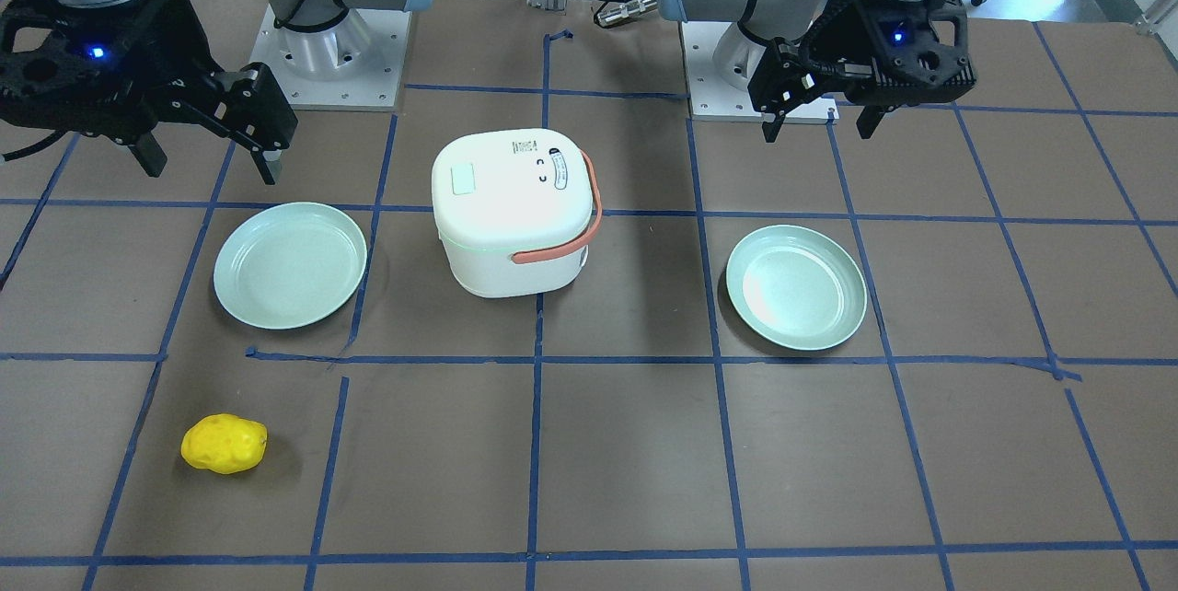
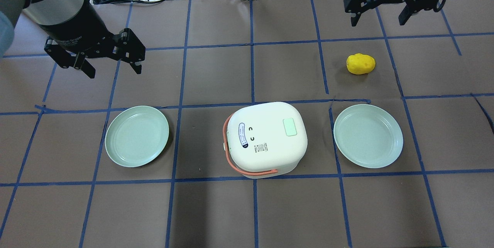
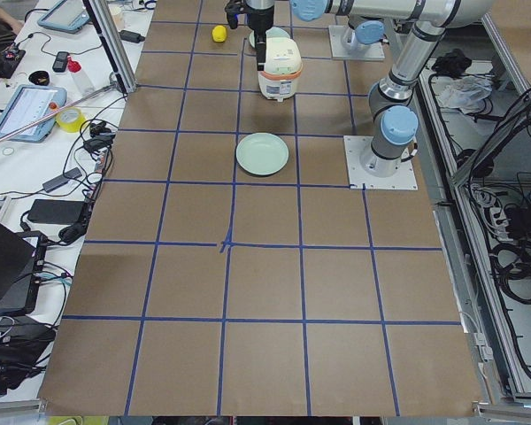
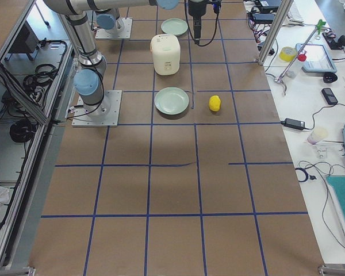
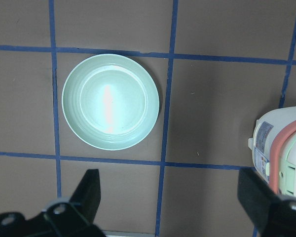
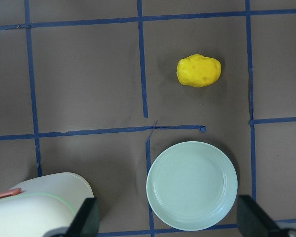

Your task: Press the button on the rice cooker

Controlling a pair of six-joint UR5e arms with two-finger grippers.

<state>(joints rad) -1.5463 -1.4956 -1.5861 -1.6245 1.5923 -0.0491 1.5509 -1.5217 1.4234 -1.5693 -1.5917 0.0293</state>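
Note:
The white rice cooker (image 2: pixel 266 151) with an orange handle stands at the table's middle, lid shut, and also shows in the front view (image 1: pixel 511 241). A pale green square button (image 2: pixel 290 127) sits on its lid, on the side toward my right arm, and shows in the front view too (image 1: pixel 462 178). My left gripper (image 2: pixel 114 69) is open and empty, hovering high beyond the left plate (image 2: pixel 137 136). My right gripper (image 2: pixel 378 19) is open and empty, high over the table's right side, nearer me than the yellow potato (image 2: pixel 360 63). Neither gripper touches the cooker.
A second pale green plate (image 2: pixel 367 136) lies right of the cooker. The left wrist view shows the left plate (image 5: pixel 110 101) and the cooker's edge (image 5: pixel 281 148). The right wrist view shows the potato (image 6: pixel 198 70), the right plate (image 6: pixel 192 184) and the cooker's corner (image 6: pixel 37 205).

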